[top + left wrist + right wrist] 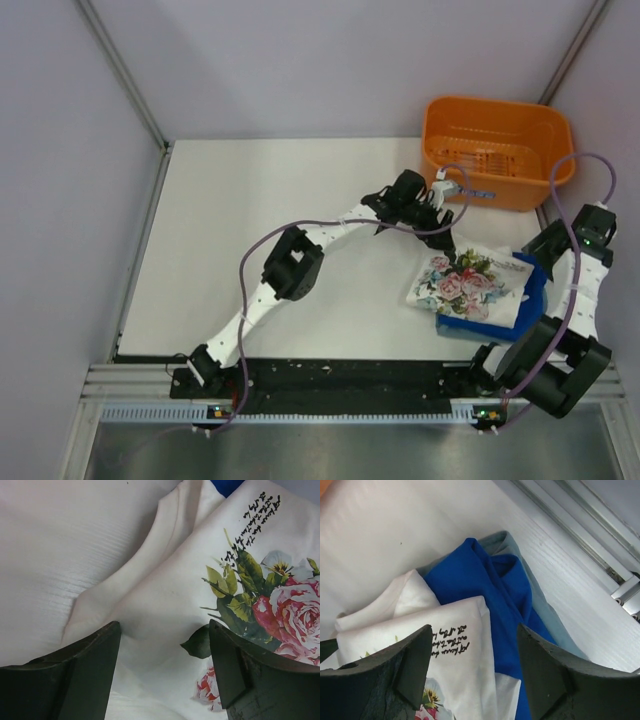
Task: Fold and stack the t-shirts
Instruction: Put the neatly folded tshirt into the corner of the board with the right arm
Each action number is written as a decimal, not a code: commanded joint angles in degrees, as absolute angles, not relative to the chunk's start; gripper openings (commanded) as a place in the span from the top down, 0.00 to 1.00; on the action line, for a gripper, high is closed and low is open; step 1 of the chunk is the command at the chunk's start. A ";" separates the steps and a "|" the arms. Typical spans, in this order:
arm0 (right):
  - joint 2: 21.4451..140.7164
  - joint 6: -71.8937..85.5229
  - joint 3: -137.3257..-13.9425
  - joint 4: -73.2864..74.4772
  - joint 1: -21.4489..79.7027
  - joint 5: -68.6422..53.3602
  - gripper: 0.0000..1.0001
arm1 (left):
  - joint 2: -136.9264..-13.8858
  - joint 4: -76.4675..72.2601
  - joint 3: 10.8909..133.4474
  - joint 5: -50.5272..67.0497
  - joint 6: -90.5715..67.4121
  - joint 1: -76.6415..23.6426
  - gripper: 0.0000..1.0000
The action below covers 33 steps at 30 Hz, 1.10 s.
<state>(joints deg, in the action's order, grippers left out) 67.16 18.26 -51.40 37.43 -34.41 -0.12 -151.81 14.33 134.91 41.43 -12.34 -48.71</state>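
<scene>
The white t-shirt (468,284) with pink roses and dark lettering lies folded on top of the royal blue t-shirt (487,326) at the table's right. My left gripper (448,245) is open just above the white shirt's far left edge; in the left wrist view its gripper (165,630) straddles a fold of the white cloth (165,580), with a sliver of blue (227,486) beyond. My right gripper (540,248) is open over the stack's far right corner; in the right wrist view its gripper (475,630) hangs above the lettered white corner (462,655) and the blue cloth (485,575).
An orange plastic basket (495,150) stands at the back right, close behind both grippers. A pale grey-blue layer (542,605) shows under the blue shirt. The white table (280,220) runs left. A metal rail (600,530) borders the right side.
</scene>
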 commanded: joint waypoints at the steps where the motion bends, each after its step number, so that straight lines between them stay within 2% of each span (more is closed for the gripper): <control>1: 69.78 20.30 -50.89 38.49 -34.80 -1.22 0.34 | -152.84 5.89 138.25 45.87 -22.32 -48.69 0.26; 4: 71.01 19.78 -49.49 38.15 -34.89 -2.98 0.41 | -153.54 5.71 138.08 46.67 -22.59 -48.52 0.29; 6: 71.89 19.34 -49.13 37.62 -34.81 -5.17 0.50 | -153.63 5.28 138.08 47.37 -22.76 -47.99 0.35; 9: 72.60 18.63 -49.13 36.39 -34.89 -8.87 0.78 | -153.46 5.45 138.08 47.99 -22.07 -47.46 0.41; 12: 71.37 17.41 -49.39 35.95 -34.81 -8.88 1.00 | -152.58 8.51 138.08 48.16 -19.96 -47.37 0.42; 14: 70.06 16.79 -49.57 35.86 -34.81 -9.40 1.00 | -151.79 10.80 137.29 48.78 -18.81 -47.29 0.41; 18: 67.68 15.21 -50.36 35.51 -33.76 -11.43 1.00 | -148.98 14.23 132.38 49.05 -17.05 -46.94 0.28; 22: 65.66 13.01 -49.66 33.67 -31.03 -12.74 1.00 | -146.17 14.07 128.94 45.80 -15.91 -45.88 0.23; 33: 65.30 10.90 -48.52 30.68 -30.32 -15.37 1.00 | -147.04 12.14 126.91 45.52 -17.40 -45.35 0.25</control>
<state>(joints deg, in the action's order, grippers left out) 65.63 12.01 -48.18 33.89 -30.74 -12.40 -150.50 13.32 127.61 45.52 -17.67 -45.08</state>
